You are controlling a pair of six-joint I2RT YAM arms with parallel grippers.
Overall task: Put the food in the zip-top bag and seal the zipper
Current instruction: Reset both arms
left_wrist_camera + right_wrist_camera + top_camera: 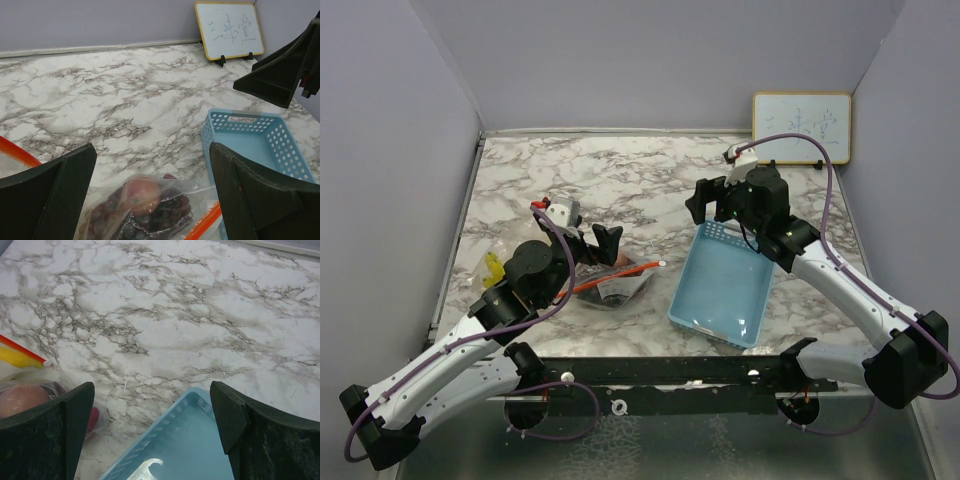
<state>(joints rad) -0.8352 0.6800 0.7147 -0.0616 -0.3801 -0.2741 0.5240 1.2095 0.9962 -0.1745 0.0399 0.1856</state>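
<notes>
A clear zip-top bag [618,284] with an orange zipper [620,273] lies on the marble table beside the left arm. In the left wrist view it holds a small red round fruit [142,192] and dark purple grapes [167,212]. The right wrist view shows the magenta piece [93,418] inside the bag. A bit of yellow banana [493,266] shows left of the left arm; I cannot tell if it is in the bag. My left gripper [590,236] is open and empty above the bag [152,150]. My right gripper [712,200] is open and empty over the basket's far end [152,387].
An empty light blue plastic basket [725,285] lies right of the bag. A small whiteboard [801,126] leans on the back wall at the right. Grey walls close in the table at left, back and right.
</notes>
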